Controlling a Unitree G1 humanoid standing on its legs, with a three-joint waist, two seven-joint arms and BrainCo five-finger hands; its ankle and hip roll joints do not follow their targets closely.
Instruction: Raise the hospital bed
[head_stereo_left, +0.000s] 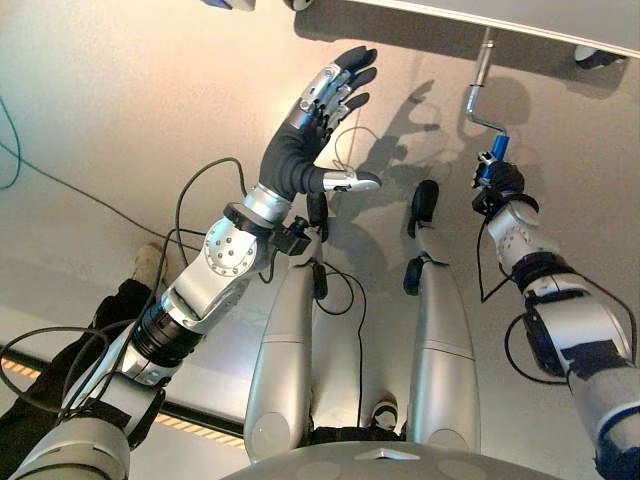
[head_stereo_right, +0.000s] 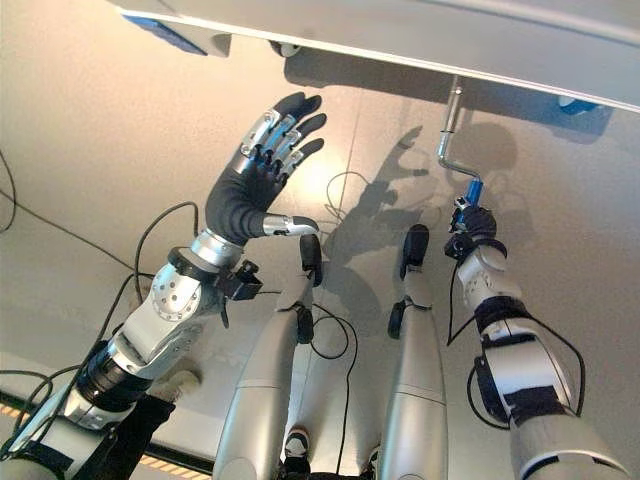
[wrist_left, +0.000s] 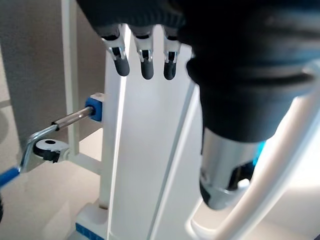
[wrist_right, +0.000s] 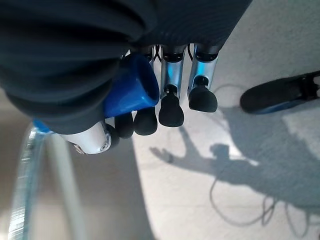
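Right hand (head_stereo_left: 497, 186): clenched on blue grip (wrist_right: 131, 90) of crank (head_stereo_left: 478, 95) under bed frame (head_stereo_left: 520, 22) | left hand (head_stereo_left: 320, 110): fingers spread, idle | turn in smooth full circles, keep your wrist in line.

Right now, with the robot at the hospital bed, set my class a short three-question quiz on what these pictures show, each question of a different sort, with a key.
1. True or false: the right robot hand is curled round the blue handle of the crank.
2. Multiple choice: the left robot hand is (a) gripping the crank, (b) raised with fingers spread, holding nothing, (c) resting on the floor.
3. Fill in: the crank's metal shaft runs up to the edge of the ____.

Key
1. True; the right wrist view shows the fingers wrapped over the blue handle.
2. b.
3. bed.
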